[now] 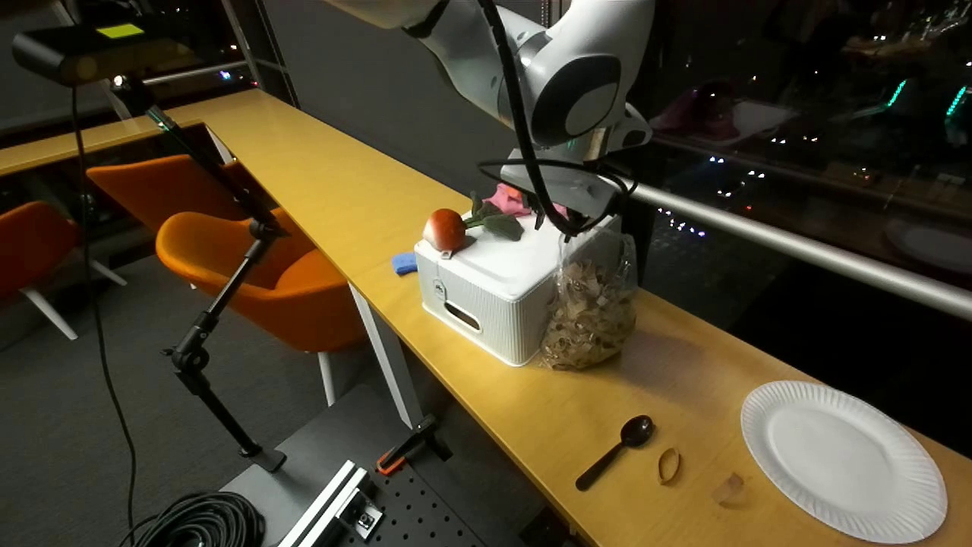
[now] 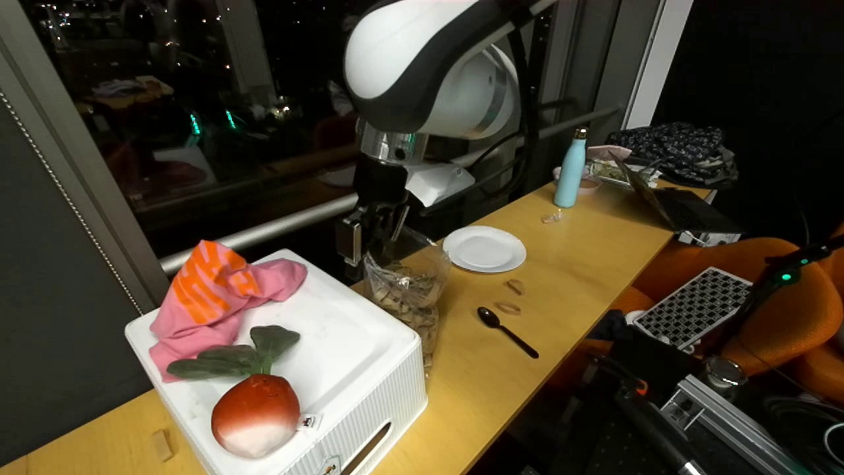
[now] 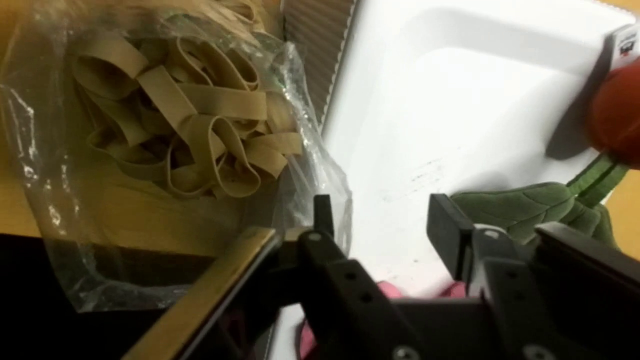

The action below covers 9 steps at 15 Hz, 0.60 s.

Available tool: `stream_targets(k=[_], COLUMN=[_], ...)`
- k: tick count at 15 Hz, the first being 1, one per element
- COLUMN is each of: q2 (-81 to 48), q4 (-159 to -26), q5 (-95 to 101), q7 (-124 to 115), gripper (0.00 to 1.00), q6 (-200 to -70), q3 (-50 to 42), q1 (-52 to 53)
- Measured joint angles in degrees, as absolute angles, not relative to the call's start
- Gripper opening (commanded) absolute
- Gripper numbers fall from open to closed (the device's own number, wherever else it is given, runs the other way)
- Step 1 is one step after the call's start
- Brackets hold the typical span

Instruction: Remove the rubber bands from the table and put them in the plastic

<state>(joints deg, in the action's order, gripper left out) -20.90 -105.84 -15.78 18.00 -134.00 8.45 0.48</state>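
A tan rubber band point(image 1: 661, 469) lies as a loop on the light-wood table point(image 1: 706, 365), beside the black spoon. A second tan band point(image 1: 730, 490) lies closer to the plate. Both bands point(image 2: 508, 308) also show in an exterior view. The clear plastic bag point(image 1: 626, 262) stands upright against the white box, with a tangle of tan bands inside. In the wrist view the bag point(image 3: 316, 167) is at the left, its mouth open. My gripper point(image 3: 380, 215) is open and empty above the box's lid edge. One finger overlaps the bag's rim; I cannot tell whether they touch.
The white box point(image 1: 486, 266) carries a red-and-white plush vegetable point(image 1: 446, 229) with green leaves and a pink-orange cloth point(image 2: 217, 284). A black spoon point(image 1: 619, 448) and a white plate point(image 1: 843, 456) lie on the table. A blue bottle point(image 2: 571, 171) and laptop point(image 2: 679, 204) stand farther along.
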Motion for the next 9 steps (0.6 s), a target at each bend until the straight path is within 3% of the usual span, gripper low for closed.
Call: stream_targets(k=[2, 3, 9], q2=[-20.20, -19.70, -16.39], q4=[-105.80, -105.80, -106.70], q5=[-14.15, -13.68, -10.72], q7=[16.01, 15.32, 12.42], gripper=[0.98, 1.00, 1.00], q6=[-131.34, -129.85, -124.14], q3=[8.08, 7.76, 3.67], q1=[0.48, 0.45, -0.39])
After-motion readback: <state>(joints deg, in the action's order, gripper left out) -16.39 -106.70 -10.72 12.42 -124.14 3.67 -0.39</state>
